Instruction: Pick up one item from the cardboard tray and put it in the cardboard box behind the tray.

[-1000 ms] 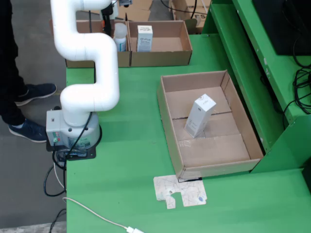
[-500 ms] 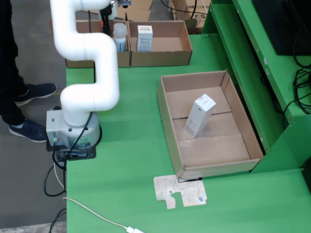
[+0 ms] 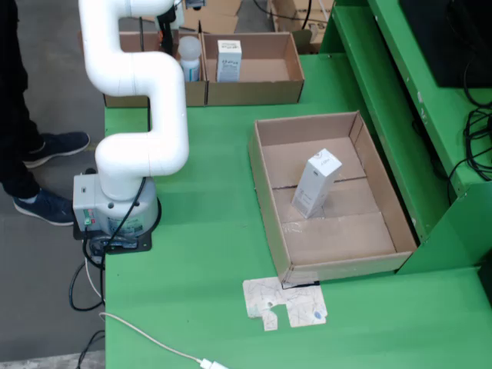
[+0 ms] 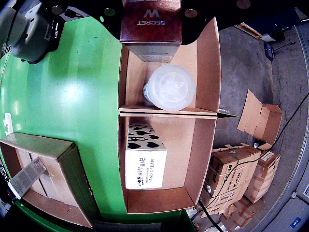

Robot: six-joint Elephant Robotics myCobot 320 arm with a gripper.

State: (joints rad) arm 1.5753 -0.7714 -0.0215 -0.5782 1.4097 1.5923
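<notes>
My end effector (image 4: 150, 21) grips a dark red carton (image 4: 150, 19), light, stiff and crushable, by its side faces over the far box (image 4: 208, 67).

Robot arm (image 3: 138, 84): glossy white rounded tubular segments joined by bulbous elbow joints. Base (image 3: 114, 211): light grey cylindrical housing with small coloured connectors on its side, seated on a dark flat mounting plate. Cables (image 3: 84, 277): black leads loop from the base; a thin white cable trails across the green surface. Wrist-view housing (image 4: 29, 29): grey rounded casing; black gripper body with round screw heads.
</notes>
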